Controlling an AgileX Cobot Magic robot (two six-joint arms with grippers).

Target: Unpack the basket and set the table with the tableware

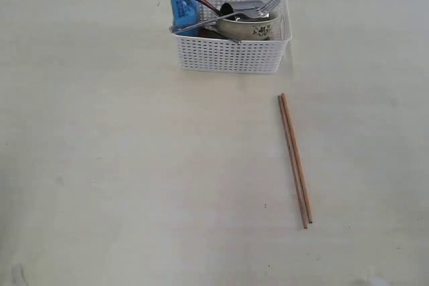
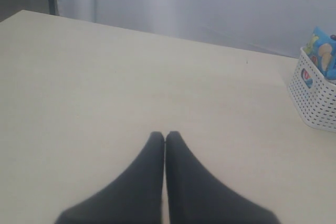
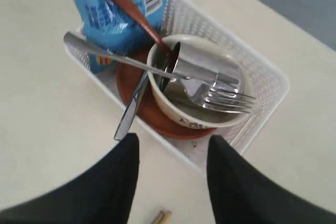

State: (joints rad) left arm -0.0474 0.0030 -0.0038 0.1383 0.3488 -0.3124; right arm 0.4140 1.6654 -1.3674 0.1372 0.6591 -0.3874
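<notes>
The basket (image 1: 231, 55) is placed at the far middle of the counter (image 1: 120, 165). Most of the tableware is held in it. A brown plate (image 3: 137, 103) is laid on the basket's floor, and the cream bowl (image 3: 181, 120) is set on the plate. A steel mug (image 3: 207, 66) is tipped on its side inside the bowl. The fork (image 3: 157, 70) is laid across the bowl's rim, its tines over the bowl's right side and its handle extended left over the basket's wall. The knife (image 3: 131, 113) is leaned against the bowl's near side with its handle stuck out past the basket's near wall. The spoon (image 3: 128, 4) is propped with its bowl end down inside the bowl and its handle raised toward the far left, resting against a blue packet (image 3: 115, 22) stood in the basket's left end.

The chopsticks (image 1: 295, 160) are laid out on the counter, side by side and touching, right of centre and nearer than the basket, well apart from it.

The right end effector (image 3: 173, 142) is held above the basket's near wall, its fingers (image 3: 123, 166) spread apart and released, with nothing gripped. The left end effector (image 2: 165, 136) is clenched, fingertips pressed together on nothing, high over bare counter well to the left of the basket.
</notes>
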